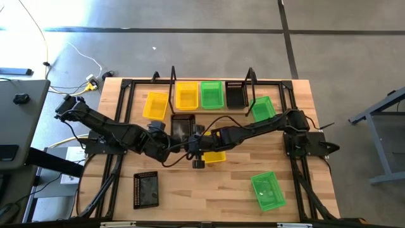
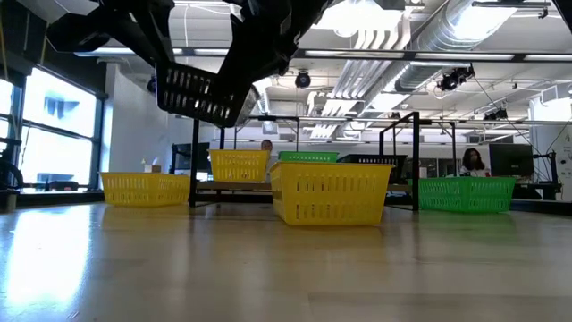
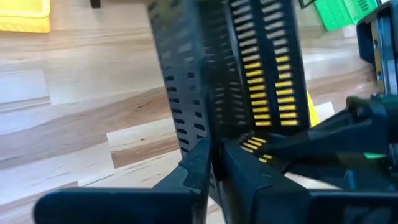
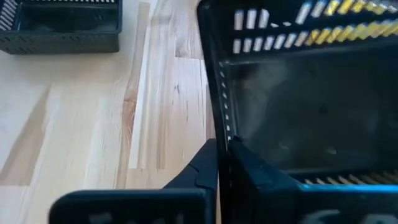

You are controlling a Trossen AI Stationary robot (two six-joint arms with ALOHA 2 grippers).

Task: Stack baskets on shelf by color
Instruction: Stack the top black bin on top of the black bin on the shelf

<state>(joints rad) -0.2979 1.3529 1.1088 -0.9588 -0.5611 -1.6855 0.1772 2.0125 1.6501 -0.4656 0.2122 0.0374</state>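
Observation:
A black basket (image 1: 182,126) hangs tilted above the table's middle, seen lifted in the low view (image 2: 201,94). My left gripper (image 3: 214,165) is shut on it from the left and my right gripper (image 4: 222,163) from the right. Under it a yellow basket (image 1: 215,156) stands on the table. On the shelf (image 1: 173,79) at the far edge stand a yellow basket (image 1: 186,95), a green one (image 1: 212,94) and a black one (image 1: 236,94). My left gripper pinches a slotted side wall (image 3: 208,134) of the black basket between its two fingers, slanting down from the table's left. The basket is lifted clear of the table and tilted. My right gripper pinches another wall of the basket at its rim (image 4: 225,134), one finger inside and one outside. It slants down from the table's right.
A yellow basket (image 1: 156,106) and a green one (image 1: 262,107) sit on the table beside the shelf's ends. Another black basket (image 1: 145,189) lies near the front left, a green one (image 1: 268,190) near the front right. Bare wood lies between them at the front.

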